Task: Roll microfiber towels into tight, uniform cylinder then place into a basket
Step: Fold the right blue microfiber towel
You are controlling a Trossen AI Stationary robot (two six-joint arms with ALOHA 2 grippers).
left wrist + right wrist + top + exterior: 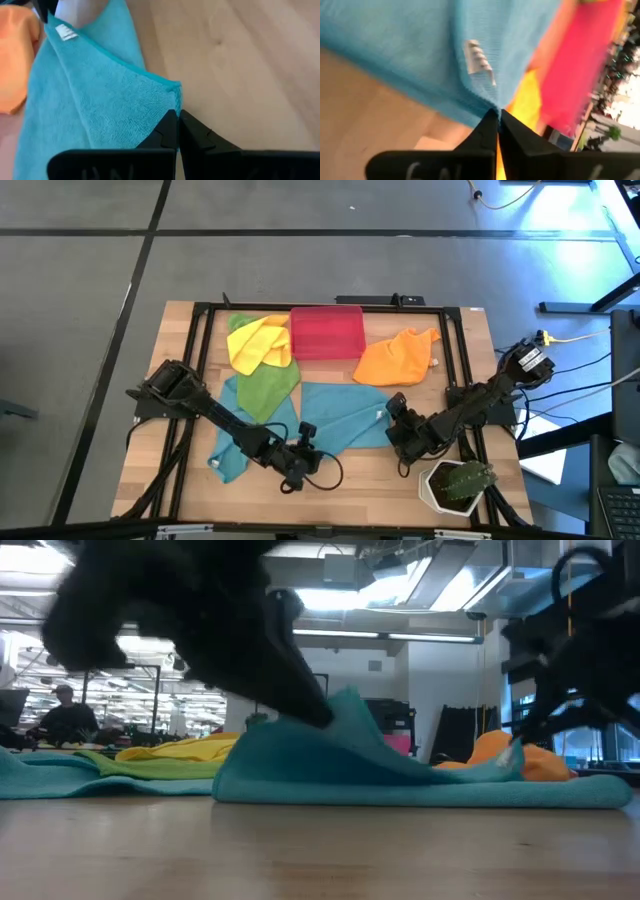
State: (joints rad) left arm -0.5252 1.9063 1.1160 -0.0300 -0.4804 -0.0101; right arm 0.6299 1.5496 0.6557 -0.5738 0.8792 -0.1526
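Pinching teal towel (345, 415) corners: left gripper (177, 120), right gripper (497, 116); basket (327, 332) interior unreadable.

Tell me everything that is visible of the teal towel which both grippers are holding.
The teal towel is a soft, fuzzy-looking microfiber cloth with a stitched edge and a small white label near one corner. It lies mostly flat on the wooden table, near the front middle. The left gripper is shut on one front corner, lifting it into a peak; the right gripper is shut on the corner near the label. The orange towel lies just behind it.
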